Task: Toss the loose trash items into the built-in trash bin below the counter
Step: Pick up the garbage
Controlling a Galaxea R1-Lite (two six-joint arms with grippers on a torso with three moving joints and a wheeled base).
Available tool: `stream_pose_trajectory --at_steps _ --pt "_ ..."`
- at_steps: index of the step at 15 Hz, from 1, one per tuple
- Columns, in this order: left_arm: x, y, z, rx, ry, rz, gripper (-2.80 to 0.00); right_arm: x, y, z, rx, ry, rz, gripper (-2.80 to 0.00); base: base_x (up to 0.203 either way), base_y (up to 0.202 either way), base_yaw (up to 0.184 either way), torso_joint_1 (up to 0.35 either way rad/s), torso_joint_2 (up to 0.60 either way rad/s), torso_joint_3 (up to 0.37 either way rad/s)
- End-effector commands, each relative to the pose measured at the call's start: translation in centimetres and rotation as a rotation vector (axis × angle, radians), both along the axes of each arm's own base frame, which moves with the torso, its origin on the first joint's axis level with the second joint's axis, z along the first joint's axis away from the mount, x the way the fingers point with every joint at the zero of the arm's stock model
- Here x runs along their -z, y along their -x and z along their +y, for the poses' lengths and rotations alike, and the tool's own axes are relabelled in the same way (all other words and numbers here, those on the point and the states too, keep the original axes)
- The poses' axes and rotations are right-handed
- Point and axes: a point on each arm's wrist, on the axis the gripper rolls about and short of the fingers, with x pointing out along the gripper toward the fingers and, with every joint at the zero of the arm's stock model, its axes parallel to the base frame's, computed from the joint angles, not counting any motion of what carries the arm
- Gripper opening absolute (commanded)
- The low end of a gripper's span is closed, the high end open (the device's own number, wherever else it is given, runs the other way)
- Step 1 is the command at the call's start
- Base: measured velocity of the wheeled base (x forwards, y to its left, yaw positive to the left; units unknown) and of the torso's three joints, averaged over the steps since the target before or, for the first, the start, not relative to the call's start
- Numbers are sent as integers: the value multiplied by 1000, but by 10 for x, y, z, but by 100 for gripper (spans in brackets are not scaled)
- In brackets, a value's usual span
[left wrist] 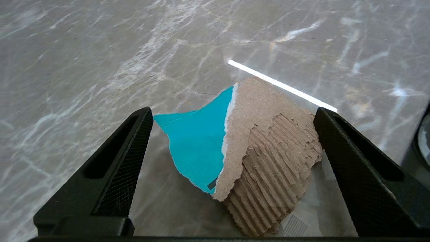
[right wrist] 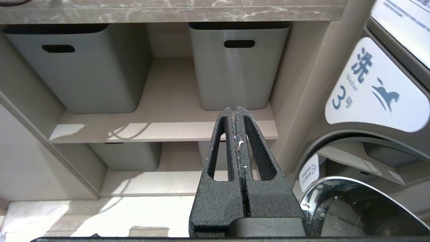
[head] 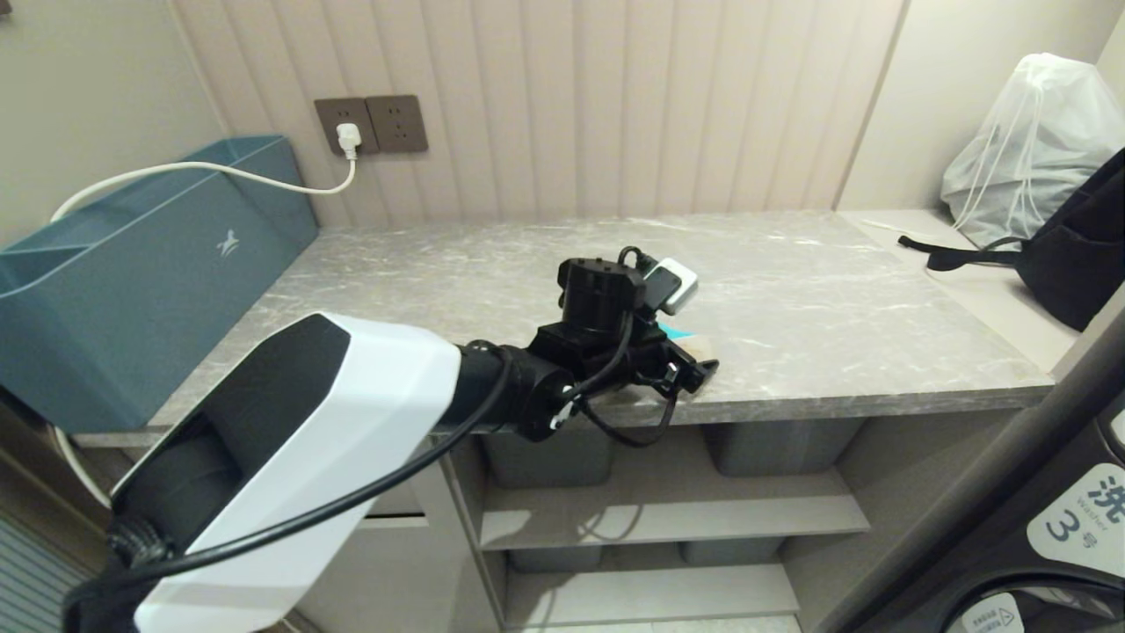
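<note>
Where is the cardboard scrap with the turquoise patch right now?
The cardboard scrap lies flat on the counter near its front edge, framed between the open left gripper fingers in the left wrist view; the head view mostly hides it behind that gripper.

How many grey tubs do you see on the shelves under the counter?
4: two on the upper shelf, left tub and right tub; two on the lower shelf, partly hidden. More may be out of view.

The washer's label [right wrist: 376,87] reads "洗", "Washer" and "3号".
</note>
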Motion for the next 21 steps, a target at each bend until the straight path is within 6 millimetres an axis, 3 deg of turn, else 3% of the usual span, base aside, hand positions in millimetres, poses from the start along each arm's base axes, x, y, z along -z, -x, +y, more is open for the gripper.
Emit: stream_pose_trajectory --at_steps 1,8,9,21 --pt "-4 1 3 -3 3 -7 0 0 0 0 0 0 0 -280 0 0 0 0 0 0" --pt "1 -1 0 1 6 -6 0 0 0 0 0 0 -1 -280 0 0 0 0 0 0" --pt "1 -1 0 0 7 -5 -280 0 0 0 0 0 0 -280 0 0 0 0 0 0" --pt "-7 0 3 -7 21 -12 -280 0 0 0 0 0 0 -280 0 0 0 0 0 0"
